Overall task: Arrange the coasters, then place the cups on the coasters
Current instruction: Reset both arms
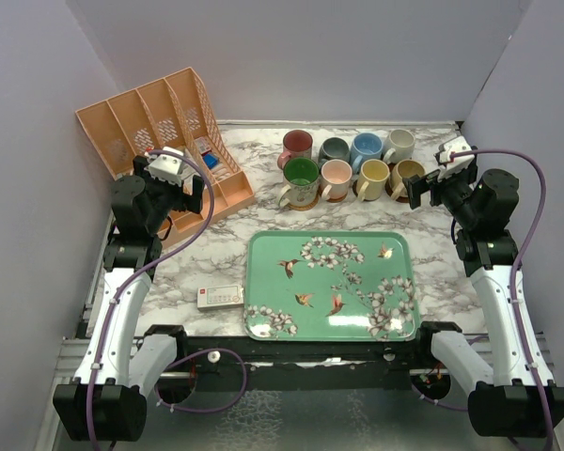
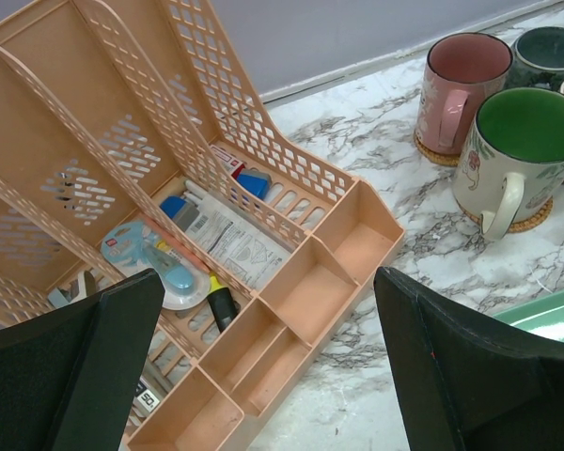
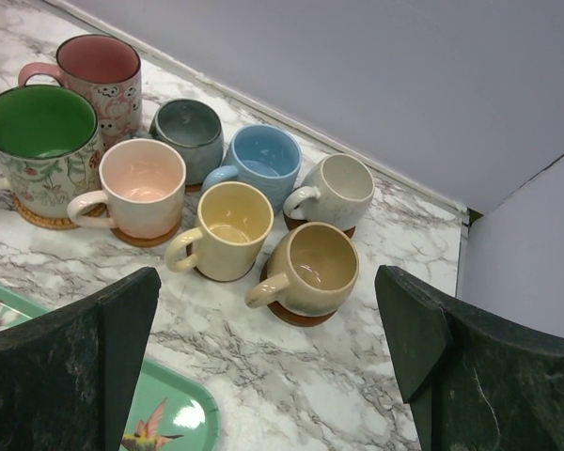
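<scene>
Every one of the eight cups looks to us to be sitting on a coaster, in two tight rows at the back of the marble table, so we judge the task all but done. The danger now is disturbing it. The cups stand nearly touching with handles jutting out, and the right claw hangs high above the table. A careless sweep could catch a handle and drag a cup off its disc. The left claw hangs over the orange organizer, and dropping would strike its lattice dividers. Both claws are spread wide and hold nothing. The organizer holds stationery: a tape dispenser, a highlighter, a printed packet. The cups show bare glaze inside. The green tray lies in front of them.
</scene>
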### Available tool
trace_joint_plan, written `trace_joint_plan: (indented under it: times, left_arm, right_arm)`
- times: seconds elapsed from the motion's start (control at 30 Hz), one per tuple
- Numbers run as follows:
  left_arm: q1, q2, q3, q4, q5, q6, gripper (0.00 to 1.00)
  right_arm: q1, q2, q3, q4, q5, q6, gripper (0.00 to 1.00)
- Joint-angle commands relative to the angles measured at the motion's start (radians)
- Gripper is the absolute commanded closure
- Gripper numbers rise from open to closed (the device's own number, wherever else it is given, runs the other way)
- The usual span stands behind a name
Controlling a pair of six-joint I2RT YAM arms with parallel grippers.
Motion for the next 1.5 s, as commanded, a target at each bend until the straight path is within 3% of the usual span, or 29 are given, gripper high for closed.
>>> trace_joint_plan:
  times: [0.0,1.47]
  left_arm:
    - [0.007,-0.003,-0.009,0.016,0.023,0.012,0.01]
    - [0.008,-0.011,-0.007,0.010,0.036,0.018,0.01]
  right_arm:
    - [0.003,0.001,-0.006,-0.001,-0.021,-0.018,0.00]
    - [0.003,-0.006,-0.005,-0.011,-0.042,-0.027,0.00]
